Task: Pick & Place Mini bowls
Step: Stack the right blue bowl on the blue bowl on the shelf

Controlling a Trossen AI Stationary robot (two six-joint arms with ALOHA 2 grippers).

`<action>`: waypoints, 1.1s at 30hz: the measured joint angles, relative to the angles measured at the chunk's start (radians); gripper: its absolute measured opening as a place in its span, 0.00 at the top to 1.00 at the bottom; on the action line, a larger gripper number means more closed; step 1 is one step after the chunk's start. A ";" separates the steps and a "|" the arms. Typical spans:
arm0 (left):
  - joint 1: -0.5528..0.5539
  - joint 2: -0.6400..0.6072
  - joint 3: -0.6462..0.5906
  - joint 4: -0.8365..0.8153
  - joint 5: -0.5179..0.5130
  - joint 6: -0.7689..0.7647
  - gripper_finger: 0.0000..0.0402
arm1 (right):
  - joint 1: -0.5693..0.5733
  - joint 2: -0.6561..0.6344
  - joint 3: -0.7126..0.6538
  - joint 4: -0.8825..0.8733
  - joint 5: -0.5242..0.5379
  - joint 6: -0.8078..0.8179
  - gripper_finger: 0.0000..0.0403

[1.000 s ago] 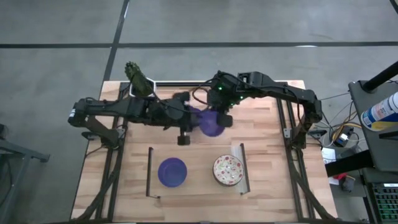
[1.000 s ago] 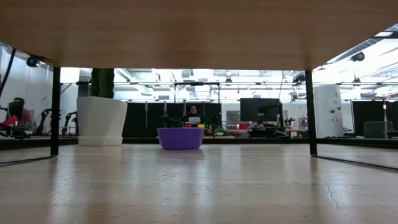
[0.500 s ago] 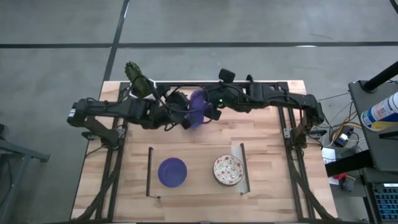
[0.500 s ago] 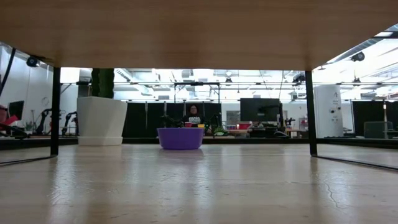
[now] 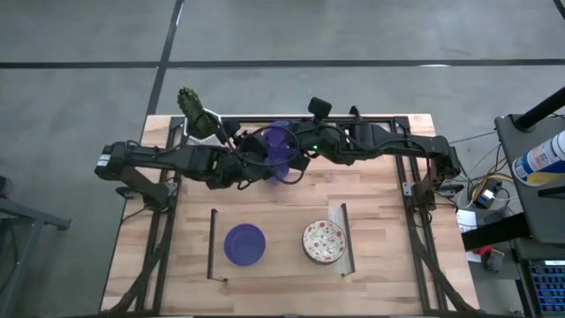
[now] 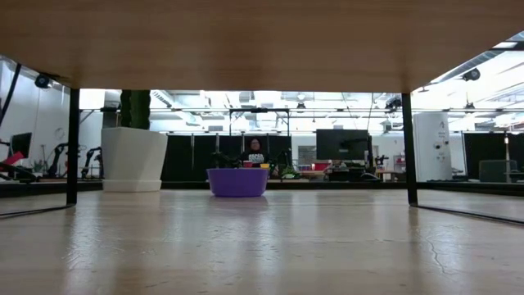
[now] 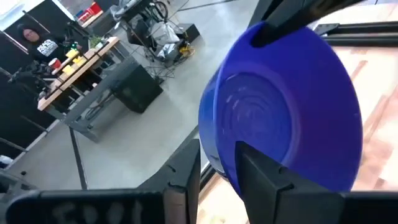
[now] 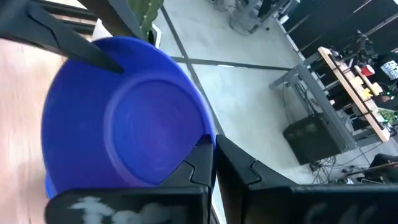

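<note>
A glossy blue mini bowl (image 5: 281,144) hangs in the air over the far middle of the table, tipped on edge between both arms. My left gripper (image 7: 217,171) is part open around one side of its rim and looks into its hollow. My right gripper (image 8: 214,160) is shut on the opposite side and faces its underside (image 8: 149,127). A second blue mini bowl (image 5: 244,244) and a white speckled mini bowl (image 5: 324,241) rest on their bases near the table's near edge. The low view shows one blue bowl (image 6: 237,182) standing on the table. My left gripper has the bowl's rim (image 7: 211,158) between its two part-open fingers, one finger (image 7: 264,180) inside the hollow and one (image 7: 185,171) outside, coming from the table's left. The bowl is lifted clear and stands on edge. My right gripper pinches the opposite rim (image 8: 208,134) between its two fingers (image 8: 198,163), coming from the table's right, on the side of the bowl's underside. The bowl is clear of the table and tilted on edge.
A white pot with a green cactus (image 5: 199,117) stands at the far left corner, close to the left arm; it also shows in the low view (image 6: 133,156). Two dark rails (image 5: 213,243) (image 5: 344,238) flank the two resting bowls. A person sits in the room beyond (image 6: 256,152).
My right gripper has carried the blue bowl toward the far edge and somewhat left, and the bowl has tipped up onto its edge. My left gripper has swung up from pointing at the table and met the bowl's rim on the other side.
</note>
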 joint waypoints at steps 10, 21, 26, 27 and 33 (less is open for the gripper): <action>0.011 0.000 0.000 0.018 0.046 0.066 0.80 | 0.011 0.000 0.000 0.009 -0.030 -0.014 0.98; 0.026 0.000 0.005 0.021 0.038 0.144 0.99 | 0.017 -0.002 0.000 0.011 -0.034 -0.017 0.98; 0.026 -0.001 0.025 0.009 0.058 0.184 1.00 | 0.014 -0.003 -0.001 0.002 -0.035 -0.012 0.98; 0.027 -0.001 0.032 0.002 0.062 0.187 1.00 | 0.014 -0.004 -0.001 0.003 -0.035 -0.024 0.97; 0.043 -0.002 0.070 -0.053 0.147 0.197 1.00 | 0.017 -0.014 -0.003 0.013 -0.066 -0.104 0.82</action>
